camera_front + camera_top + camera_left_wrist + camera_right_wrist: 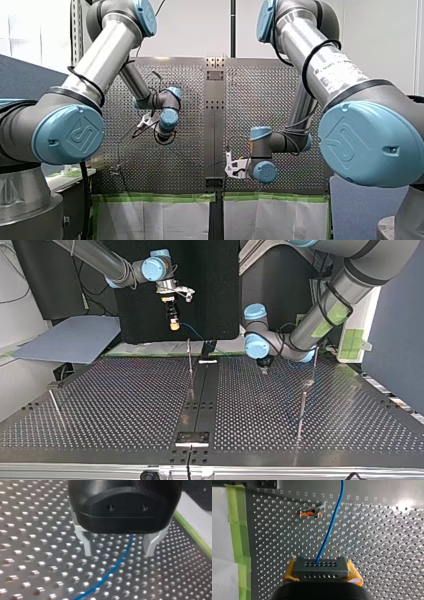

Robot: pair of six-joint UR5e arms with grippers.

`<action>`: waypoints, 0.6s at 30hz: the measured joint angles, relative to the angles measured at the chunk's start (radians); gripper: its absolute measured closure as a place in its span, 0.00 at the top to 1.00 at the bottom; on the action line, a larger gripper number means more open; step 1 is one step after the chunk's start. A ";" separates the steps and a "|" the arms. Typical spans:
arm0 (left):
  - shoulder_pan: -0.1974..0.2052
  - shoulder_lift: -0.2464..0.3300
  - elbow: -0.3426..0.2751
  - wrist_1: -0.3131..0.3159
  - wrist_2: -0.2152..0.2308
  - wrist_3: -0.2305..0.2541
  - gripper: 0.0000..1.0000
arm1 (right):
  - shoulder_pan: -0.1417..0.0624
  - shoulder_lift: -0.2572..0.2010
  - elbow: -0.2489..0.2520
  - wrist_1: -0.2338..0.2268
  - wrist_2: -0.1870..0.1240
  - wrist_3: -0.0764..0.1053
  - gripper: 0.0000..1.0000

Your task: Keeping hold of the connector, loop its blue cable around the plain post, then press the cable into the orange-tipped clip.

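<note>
In the right wrist view my right gripper (322,565) is shut on the grey connector (322,572), with a yellow pad (290,573) on each side. The blue cable (331,525) leaves the connector and runs ahead over the perforated plate, passing beside the orange-tipped clip (309,513). In the top view that gripper (174,324) hangs high above the table's far edge, and the cable (192,331) droops from it. A plain post (190,360) stands just below. My left gripper (118,552) is open low over the plate, and the cable (117,563) lies between and under its metal fingers (86,546).
More thin posts stand on the plate at the top view's right (302,412) and left (54,402). A dark centre rail (200,395) divides the table. Green tape (238,525) marks the plate's edge near the clip.
</note>
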 joint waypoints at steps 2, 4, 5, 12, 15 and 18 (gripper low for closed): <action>0.002 -0.006 0.000 0.001 0.010 -0.005 0.98 | 0.000 0.000 0.000 0.000 0.000 0.000 0.00; 0.003 -0.011 0.001 0.002 0.025 -0.017 0.98 | 0.000 0.000 0.000 0.000 -0.001 0.001 0.00; 0.004 -0.014 0.002 0.002 0.031 -0.022 0.98 | 0.000 0.000 0.000 0.000 -0.001 0.001 0.00; -0.004 -0.062 0.037 -0.011 0.065 -0.036 0.98 | 0.000 0.000 0.000 0.004 -0.002 0.000 0.00; -0.010 -0.088 0.043 -0.006 0.088 -0.053 0.98 | 0.000 0.000 0.000 0.006 -0.002 0.000 0.00; -0.015 -0.111 0.044 -0.004 0.116 -0.074 0.98 | 0.000 0.000 0.000 0.006 -0.002 -0.001 0.00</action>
